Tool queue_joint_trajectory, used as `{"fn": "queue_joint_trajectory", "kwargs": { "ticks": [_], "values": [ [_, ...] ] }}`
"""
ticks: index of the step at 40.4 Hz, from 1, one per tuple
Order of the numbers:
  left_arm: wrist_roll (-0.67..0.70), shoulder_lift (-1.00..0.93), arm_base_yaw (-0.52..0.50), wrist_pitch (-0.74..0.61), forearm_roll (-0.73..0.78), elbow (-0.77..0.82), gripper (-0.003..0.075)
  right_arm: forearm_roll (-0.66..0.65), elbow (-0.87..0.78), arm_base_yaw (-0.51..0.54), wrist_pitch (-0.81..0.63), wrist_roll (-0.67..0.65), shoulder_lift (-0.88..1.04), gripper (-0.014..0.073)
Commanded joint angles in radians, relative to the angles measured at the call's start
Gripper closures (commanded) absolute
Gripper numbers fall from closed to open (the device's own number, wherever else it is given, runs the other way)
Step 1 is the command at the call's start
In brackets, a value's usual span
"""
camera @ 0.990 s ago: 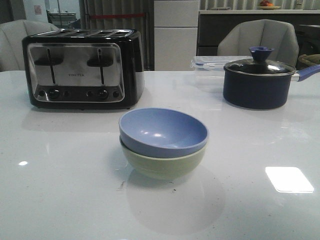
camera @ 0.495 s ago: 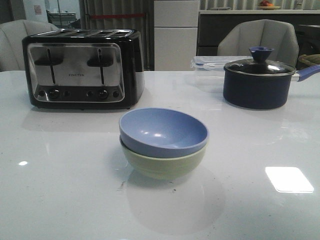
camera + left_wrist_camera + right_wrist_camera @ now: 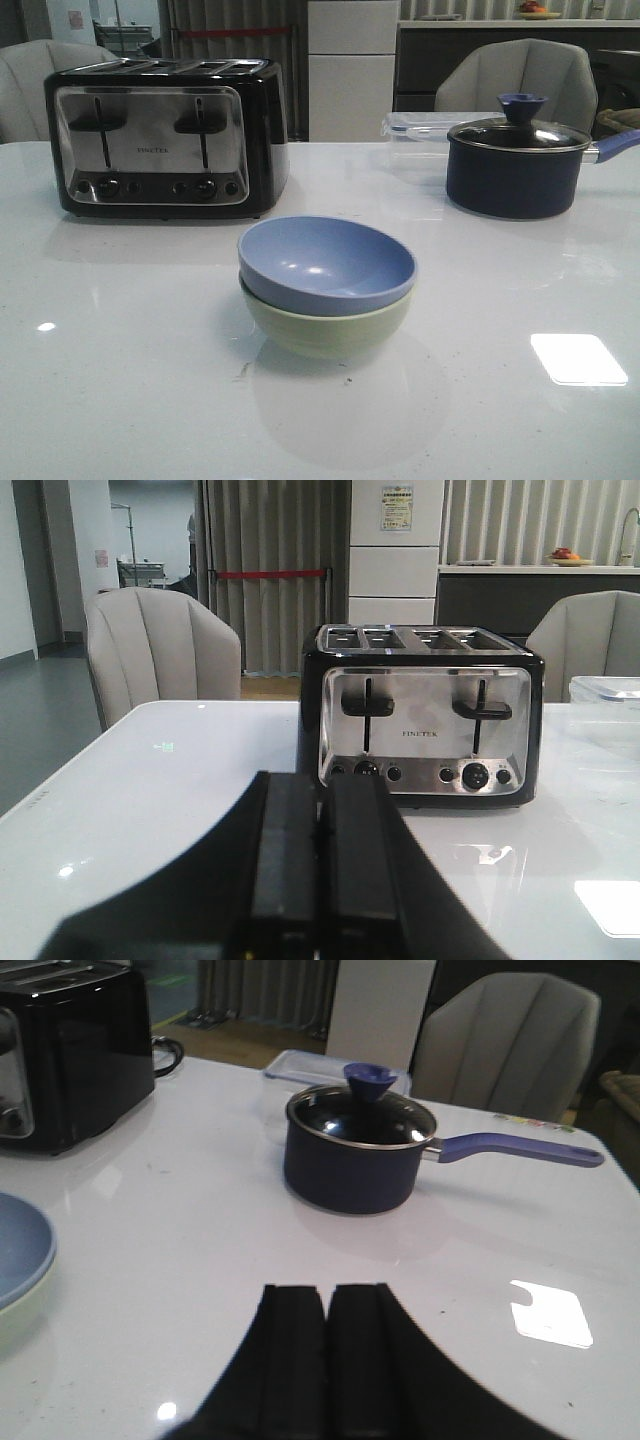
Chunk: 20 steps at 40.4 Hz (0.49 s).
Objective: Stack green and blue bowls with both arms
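Note:
The periwinkle blue bowl [image 3: 326, 264] sits nested inside the pale sage green bowl [image 3: 326, 332] at the middle of the white table [image 3: 120, 380]. Both stand upright. An edge of the stacked bowls [image 3: 18, 1260] shows in the right wrist view. Neither arm shows in the front view. My left gripper [image 3: 322, 785] is shut and empty, over the table in front of the toaster. My right gripper [image 3: 327, 1295] is shut and empty, over the table to the right of the bowls, apart from them.
A black and silver toaster [image 3: 165, 135] stands at the back left. A dark navy lidded pot [image 3: 515, 160] with a blue handle stands at the back right, a clear plastic container [image 3: 420, 128] behind it. Chairs [image 3: 520, 80] stand beyond the table.

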<state>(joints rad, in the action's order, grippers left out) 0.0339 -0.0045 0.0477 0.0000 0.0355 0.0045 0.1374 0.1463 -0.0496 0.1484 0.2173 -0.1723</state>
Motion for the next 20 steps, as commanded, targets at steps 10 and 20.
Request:
{"fn": "queue_joint_trajectory", "kwargs": {
  "ticks": [10,20],
  "values": [
    [0.012,-0.019,-0.002,-0.094,0.002,0.003,0.0627,-0.008,-0.166,0.026,-0.175,0.009,0.205,0.0538],
    [0.012,-0.019,-0.002,-0.094,0.002,0.003,0.0627,-0.008,-0.170,0.026,-0.182,0.009,0.194,0.0538]
  ]
}}
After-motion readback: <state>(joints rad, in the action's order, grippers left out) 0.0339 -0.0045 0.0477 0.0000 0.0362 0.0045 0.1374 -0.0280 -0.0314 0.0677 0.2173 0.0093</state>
